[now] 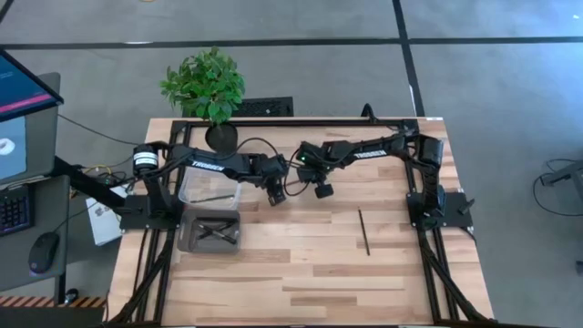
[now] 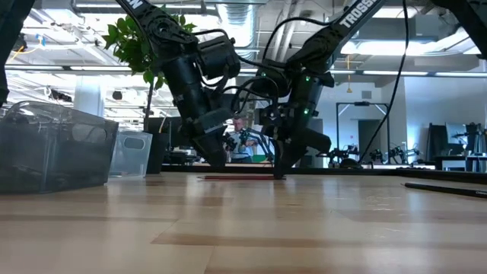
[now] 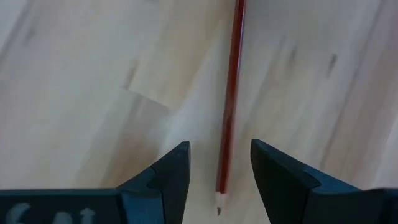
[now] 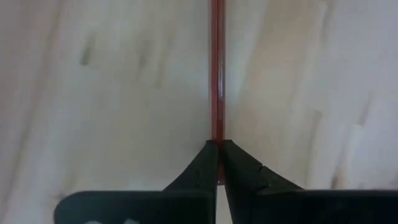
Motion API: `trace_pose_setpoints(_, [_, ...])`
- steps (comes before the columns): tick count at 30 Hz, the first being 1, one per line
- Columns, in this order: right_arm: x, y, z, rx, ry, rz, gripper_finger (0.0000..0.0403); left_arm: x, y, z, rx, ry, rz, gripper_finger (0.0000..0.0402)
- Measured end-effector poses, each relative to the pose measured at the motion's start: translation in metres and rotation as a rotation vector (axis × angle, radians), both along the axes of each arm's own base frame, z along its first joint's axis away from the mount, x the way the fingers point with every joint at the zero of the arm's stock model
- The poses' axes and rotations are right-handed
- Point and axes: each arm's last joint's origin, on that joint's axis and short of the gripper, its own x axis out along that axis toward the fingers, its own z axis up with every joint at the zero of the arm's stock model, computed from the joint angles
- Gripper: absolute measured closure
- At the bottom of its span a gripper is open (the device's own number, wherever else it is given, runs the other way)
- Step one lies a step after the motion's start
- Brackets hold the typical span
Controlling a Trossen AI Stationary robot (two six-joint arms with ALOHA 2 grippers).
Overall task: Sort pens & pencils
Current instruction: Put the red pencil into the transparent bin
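Where the red pencil (image 4: 216, 74) lies flat on the wooden surface (image 1: 301, 273) near its middle, I see my right end effector (image 4: 217, 155) pinched together on one end of it, fingertips down at the wood. My left end effector (image 3: 219, 171) sits at the sharpened end with its fingers (image 3: 171, 174) apart, one on either side of the pencil tip and not touching it. In the low view both arms come down close together just above the boards, with the pencil (image 2: 240, 177) stretched between them.

A dark pen (image 1: 364, 231) lies alone on the right half of the surface, well apart from both arms. To the left I have a clear bin (image 1: 208, 189) with one thin stick inside, and just in front of it a grey tray (image 1: 209, 231) holding a few crossed dark sticks. A potted plant (image 1: 206, 87) stands at the far edge.
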Motion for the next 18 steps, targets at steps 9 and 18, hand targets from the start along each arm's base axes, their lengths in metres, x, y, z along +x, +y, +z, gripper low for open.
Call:
trace_pose_setpoints(9, [0.005,0.030,0.000,0.030,0.020,-0.004,0.0364,-0.001,-0.023,-0.002,-0.013,0.061,-0.059,0.0241])
trace_pose_setpoints(18, [0.008,0.047,0.000,0.077,0.017,-0.066,0.0363,0.000,-0.043,-0.003,-0.020,0.076,-0.100,0.0241])
